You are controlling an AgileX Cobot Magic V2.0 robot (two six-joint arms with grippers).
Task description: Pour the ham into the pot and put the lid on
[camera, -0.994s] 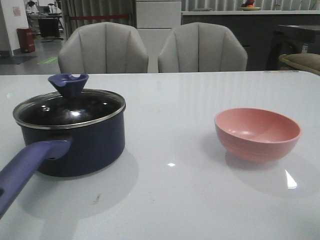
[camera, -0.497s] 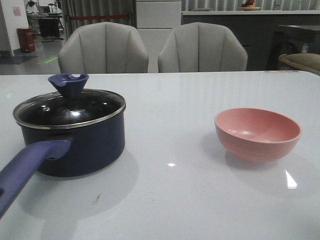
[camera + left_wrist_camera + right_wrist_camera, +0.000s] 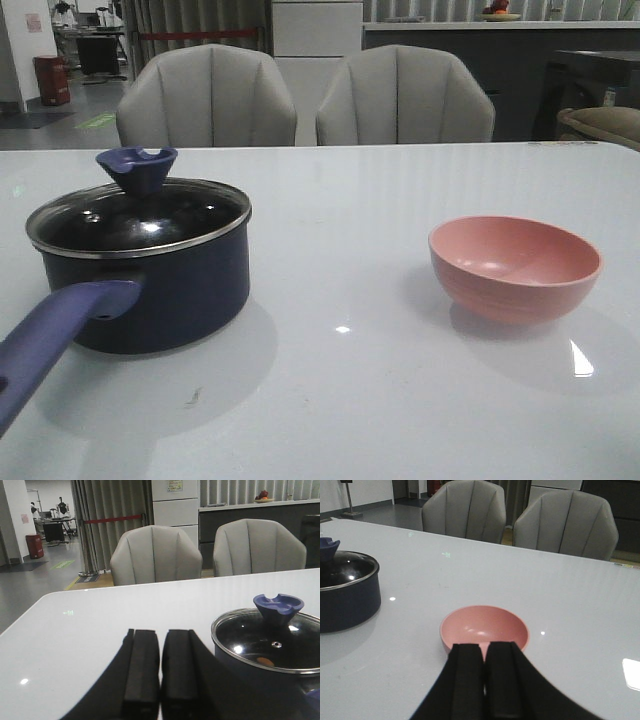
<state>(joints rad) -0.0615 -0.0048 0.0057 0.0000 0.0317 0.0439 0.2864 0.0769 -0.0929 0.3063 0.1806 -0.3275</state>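
Left gripper [image 3: 160, 672] clenched, pads together, holding nothing, beside the pot [image 3: 150, 285]. Right gripper [image 3: 484, 680] likewise pressed closed and empty, just short of the pink bowl [image 3: 515, 267]. Lid [image 3: 138, 218] seated on the pot, left on the table [image 3: 340, 400]; an orange fleck, perhaps ham [image 3: 265, 661], under the glass. No legible writing.

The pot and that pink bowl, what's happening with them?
Nothing is being handled right now. The pot sits on the white table with its lid on. The pink bowl stands apart, apparently empty. An orange bit shows through the glass. The left pincer and right pincer are both shut, holding nothing.
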